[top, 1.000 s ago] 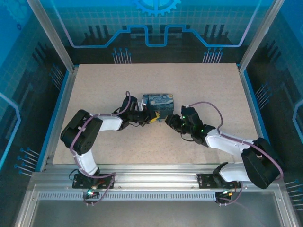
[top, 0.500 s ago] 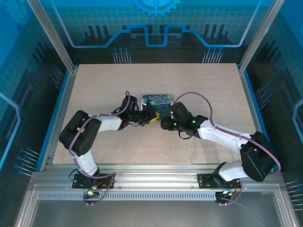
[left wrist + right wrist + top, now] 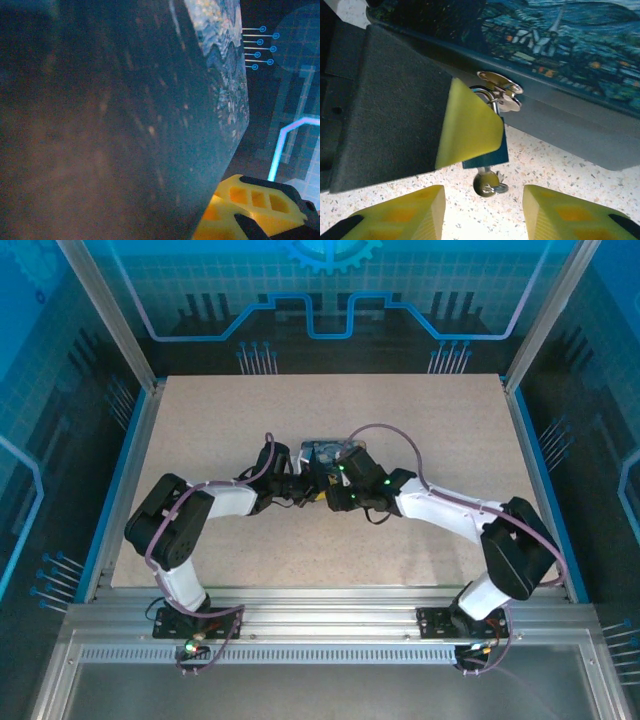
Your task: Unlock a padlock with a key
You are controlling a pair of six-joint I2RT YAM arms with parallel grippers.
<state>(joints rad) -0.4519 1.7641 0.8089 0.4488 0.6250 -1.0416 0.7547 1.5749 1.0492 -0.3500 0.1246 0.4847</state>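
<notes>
Landmark: the tin [image 3: 600,60], mid-counter [image 3: 570,165]. All places are taken off it.

The padlock [image 3: 492,152] hangs from the hasp [image 3: 500,90] on the tin's front wall, its small blue body dropping toward the counter. The key [image 3: 487,184] is seated in the padlock's underside, just out from the tin's front wall. Only its head and a small ring stick out. Cannot tell whether they touch the counter.

The left claw [image 3: 320,488] is clenched. One padded finger [image 3: 465,125] lies across the padlock body at the tin's front, seemingly pinching it steady. The right claw [image 3: 484,202] is released with nothing between its tips. It faces the tin's front with the key ahead on its centre line.

Handling, as judged: the key is tiny, thin, rigid and light, and its slick metal would be easy to skid off. Best hold is the flat faces of the head, tips only, with the ring kept out of the pinch. The padlock likely swings loose on the hasp, so turning depends on the left hold.

Room is tight: the tin wall sits behind the padlock, the left finger crowds one side, and the counter lies under the key. Open counter lies on the side away from the tin, so approach and retreat go that way.
</notes>
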